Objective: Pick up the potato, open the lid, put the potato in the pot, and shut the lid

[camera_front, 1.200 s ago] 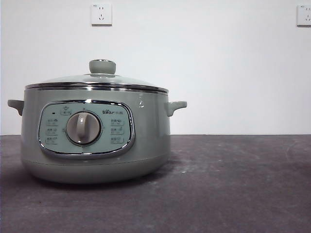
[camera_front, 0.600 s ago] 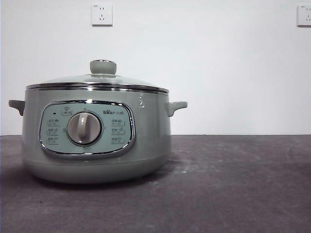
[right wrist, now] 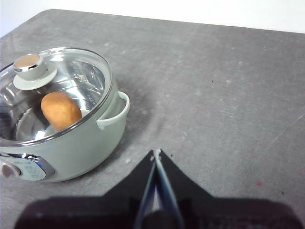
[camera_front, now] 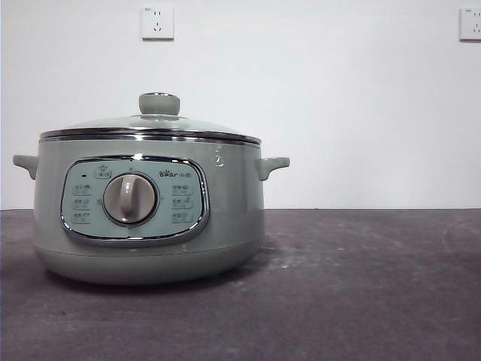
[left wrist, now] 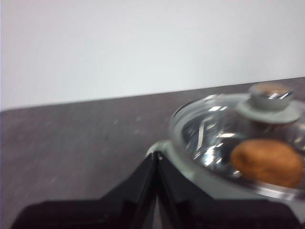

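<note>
on the counter point(camera_front: 361, 286) the pot point(camera_front: 150, 218) has stood unmoved over the last second, the lid point(right wrist: 52, 90) seated on it and the potato point(right wrist: 60, 110) inside; the task looks complete. left hand point(left wrist: 156, 157) and right hand point(right wrist: 156, 153) are pinched closed, empty.

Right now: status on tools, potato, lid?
Left tool shut, empty, beside the pot. Right tool shut, empty, over bare table. Potato inside pot, lid seated. Nothing in the way.
</note>
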`<state>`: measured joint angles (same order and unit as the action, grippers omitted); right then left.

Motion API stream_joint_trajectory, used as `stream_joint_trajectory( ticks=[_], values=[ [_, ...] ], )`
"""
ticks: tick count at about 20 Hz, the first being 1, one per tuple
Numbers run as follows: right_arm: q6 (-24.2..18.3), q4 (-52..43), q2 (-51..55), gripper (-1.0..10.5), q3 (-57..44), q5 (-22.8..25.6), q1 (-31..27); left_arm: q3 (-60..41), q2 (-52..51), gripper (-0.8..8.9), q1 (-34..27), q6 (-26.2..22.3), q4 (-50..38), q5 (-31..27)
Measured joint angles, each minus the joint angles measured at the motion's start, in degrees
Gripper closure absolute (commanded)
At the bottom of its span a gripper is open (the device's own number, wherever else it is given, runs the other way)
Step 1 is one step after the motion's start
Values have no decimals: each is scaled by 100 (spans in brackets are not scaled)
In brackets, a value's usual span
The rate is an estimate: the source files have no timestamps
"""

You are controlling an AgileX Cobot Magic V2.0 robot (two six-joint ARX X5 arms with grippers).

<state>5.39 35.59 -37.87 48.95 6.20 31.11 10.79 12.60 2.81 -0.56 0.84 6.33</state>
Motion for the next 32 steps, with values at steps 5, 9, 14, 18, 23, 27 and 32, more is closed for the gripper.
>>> stream_joint_trajectory(
  ticks=[5, 9, 14, 18, 23, 27, 32],
  values=[
    [0, 0, 0, 946, 0, 0, 0, -835, -702, 817, -378, 227, 13, 4],
    [0, 0, 0, 946, 0, 2, 0, -975, -844, 817, -459, 254, 186, 2],
    [0, 0, 0, 946, 0, 0, 0, -975, -1106, 817, -514, 166, 612, -15],
    [0, 0, 0, 946, 0, 0, 0, -975, -1233, 817, -603, 155, 940, -20],
    [0, 0, 0, 946, 0, 0, 0, -975, -1224, 817, -603, 157, 940, -20],
    [0, 0, 0, 946, 0, 2, 0, -975, -1224, 817, -603, 155, 938, -17],
    [0, 0, 0, 946, 0, 2, 0, -975, -1224, 817, -603, 157, 940, -17]
  ],
)
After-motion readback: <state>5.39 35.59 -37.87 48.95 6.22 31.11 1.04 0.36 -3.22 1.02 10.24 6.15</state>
